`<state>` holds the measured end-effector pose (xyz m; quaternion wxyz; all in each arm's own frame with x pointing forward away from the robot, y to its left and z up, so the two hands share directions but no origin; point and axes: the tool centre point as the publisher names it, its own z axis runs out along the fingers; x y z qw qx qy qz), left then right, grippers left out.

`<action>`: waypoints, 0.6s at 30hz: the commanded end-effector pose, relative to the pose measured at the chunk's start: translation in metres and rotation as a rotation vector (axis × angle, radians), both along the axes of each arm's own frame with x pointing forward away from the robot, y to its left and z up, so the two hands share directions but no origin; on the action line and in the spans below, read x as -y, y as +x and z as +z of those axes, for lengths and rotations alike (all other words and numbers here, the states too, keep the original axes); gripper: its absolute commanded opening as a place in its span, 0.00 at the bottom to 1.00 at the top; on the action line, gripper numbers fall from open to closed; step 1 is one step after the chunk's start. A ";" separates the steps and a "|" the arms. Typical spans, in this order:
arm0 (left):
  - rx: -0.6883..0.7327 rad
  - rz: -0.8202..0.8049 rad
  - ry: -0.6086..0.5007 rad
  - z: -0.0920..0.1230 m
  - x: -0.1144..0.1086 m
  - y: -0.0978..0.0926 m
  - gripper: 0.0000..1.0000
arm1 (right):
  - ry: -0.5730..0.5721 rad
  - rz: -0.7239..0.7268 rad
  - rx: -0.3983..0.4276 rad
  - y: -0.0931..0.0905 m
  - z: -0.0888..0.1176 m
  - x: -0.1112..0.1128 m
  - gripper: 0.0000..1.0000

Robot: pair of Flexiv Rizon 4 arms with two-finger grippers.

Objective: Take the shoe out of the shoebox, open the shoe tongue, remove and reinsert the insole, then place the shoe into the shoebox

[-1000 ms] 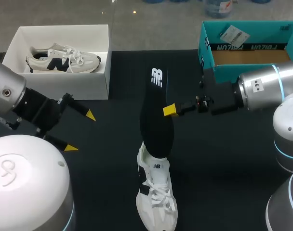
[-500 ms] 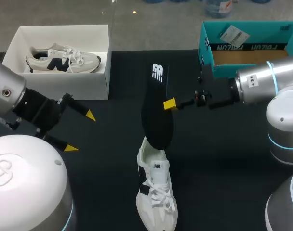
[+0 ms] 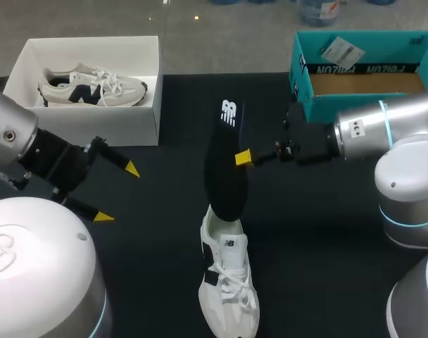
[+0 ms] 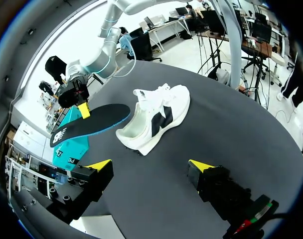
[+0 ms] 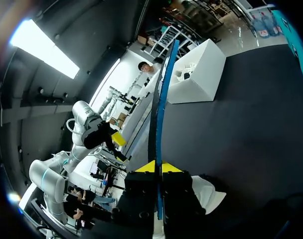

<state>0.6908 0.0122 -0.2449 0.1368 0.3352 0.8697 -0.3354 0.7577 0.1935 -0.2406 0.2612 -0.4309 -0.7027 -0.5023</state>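
Note:
A white shoe (image 3: 228,282) with dark side marks lies on the black table near the front, its opening toward the back. Over that opening hangs a black insole (image 3: 224,162), tilted up and away; whether its lower end touches the shoe I cannot tell. My right gripper (image 3: 243,158) is shut on the insole's edge. The right wrist view has the insole (image 5: 161,99) edge-on between its fingers, gripper (image 5: 156,167), shoe (image 5: 209,194) below. My left gripper (image 3: 117,193) stands open with nothing in it at the left, apart from the shoe (image 4: 154,115). A white shoebox (image 3: 87,116) holds a second shoe (image 3: 91,86).
A teal cardboard box (image 3: 302,70) stands at the back right, just behind my right arm. The white shoebox sits at the back left corner. Bare black tabletop (image 3: 319,246) lies on both sides of the shoe.
My right gripper has shifted slightly left and back with the insole, and the insole has been lowered a little over the shoe. The left arm has not moved.

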 end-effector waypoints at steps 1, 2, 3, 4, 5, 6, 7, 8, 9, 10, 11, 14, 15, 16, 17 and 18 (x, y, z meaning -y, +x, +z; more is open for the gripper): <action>0.001 0.001 0.004 0.000 0.000 -0.001 1.00 | -0.011 -0.012 0.010 -0.006 -0.010 -0.010 0.00; 0.001 0.001 0.004 0.000 0.000 -0.001 1.00 | -0.013 -0.012 0.010 -0.008 -0.011 -0.012 0.00; 0.001 0.001 0.004 0.000 0.000 -0.001 1.00 | -0.018 -0.016 0.012 -0.010 -0.013 -0.013 0.00; 0.001 0.001 0.004 0.000 0.000 -0.001 1.00 | -0.023 -0.018 0.016 -0.012 -0.015 -0.014 0.00; 0.001 0.001 0.004 0.000 0.000 -0.001 1.00 | -0.026 -0.020 0.018 -0.014 -0.017 -0.015 0.00; 0.001 0.001 0.004 0.000 0.000 -0.001 1.00 | -0.032 -0.024 0.020 -0.016 -0.020 -0.015 0.00; 0.001 0.001 0.004 0.000 0.000 -0.001 1.00 | -0.041 -0.027 0.021 -0.017 -0.022 -0.016 0.00; 0.001 0.001 0.004 0.000 0.000 -0.001 1.00 | -0.047 -0.028 0.024 -0.019 -0.024 -0.017 0.00; 0.001 0.001 0.004 0.000 0.000 -0.001 1.00 | -0.057 -0.033 0.025 -0.020 -0.026 -0.017 0.00; 0.001 0.001 0.004 0.000 0.000 -0.001 1.00 | -0.059 -0.035 0.025 -0.020 -0.028 -0.018 0.00; 0.001 0.001 0.004 0.000 0.000 -0.001 1.00 | -0.063 -0.039 0.025 -0.020 -0.029 -0.018 0.00; 0.001 0.001 0.004 0.000 0.000 -0.001 1.00 | -0.076 -0.050 0.025 -0.019 -0.031 -0.016 0.00; 0.001 0.001 0.004 0.000 0.000 -0.001 1.00 | -0.080 -0.055 0.029 -0.018 -0.031 -0.014 0.00; 0.001 0.001 0.004 0.000 0.000 -0.001 1.00 | -0.084 -0.060 0.033 -0.017 -0.031 -0.013 0.00; 0.001 0.001 0.004 0.000 0.000 -0.001 1.00 | -0.092 -0.064 0.038 -0.017 -0.031 -0.012 0.00; 0.001 0.001 0.004 0.000 0.000 -0.001 1.00 | -0.099 -0.064 0.043 -0.017 -0.031 -0.011 0.00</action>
